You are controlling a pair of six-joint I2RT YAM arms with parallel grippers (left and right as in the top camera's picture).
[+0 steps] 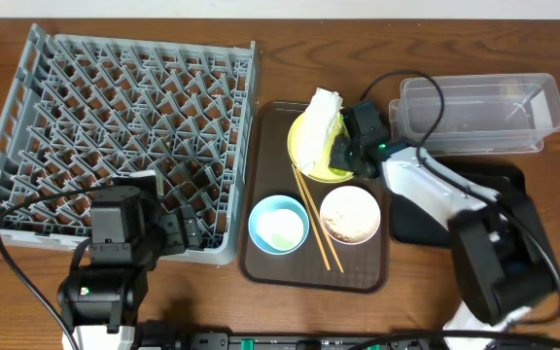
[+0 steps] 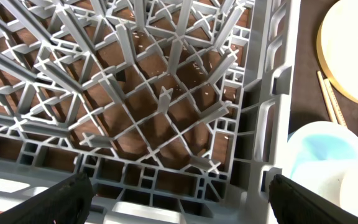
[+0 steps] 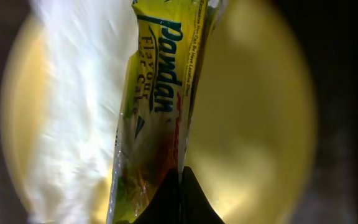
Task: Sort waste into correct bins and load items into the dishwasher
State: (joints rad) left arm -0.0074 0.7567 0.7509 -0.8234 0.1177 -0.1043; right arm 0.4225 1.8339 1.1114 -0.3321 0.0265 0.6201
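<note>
My right gripper (image 1: 340, 154) (image 3: 180, 183) is shut on the edge of the green-yellow snack wrapper (image 3: 157, 106) over the yellow plate (image 1: 304, 157) (image 3: 253, 118). The white napkin (image 1: 319, 126) (image 3: 73, 112) lies on that plate beside the wrapper. The light blue bowl (image 1: 278, 224) (image 2: 328, 149), the white bowl (image 1: 349, 214) with rice crumbs and the chopsticks (image 1: 317, 219) lie on the brown tray (image 1: 261, 262). My left gripper (image 1: 194, 233) (image 2: 179, 199) is open and empty over the near right corner of the grey dish rack (image 1: 115, 126) (image 2: 166, 99). The cup is out of view.
The clear tub (image 1: 479, 112) stands at the back right. The black tray (image 1: 416, 228) lies under my right arm, right of the brown tray. The rack fills the left half of the table.
</note>
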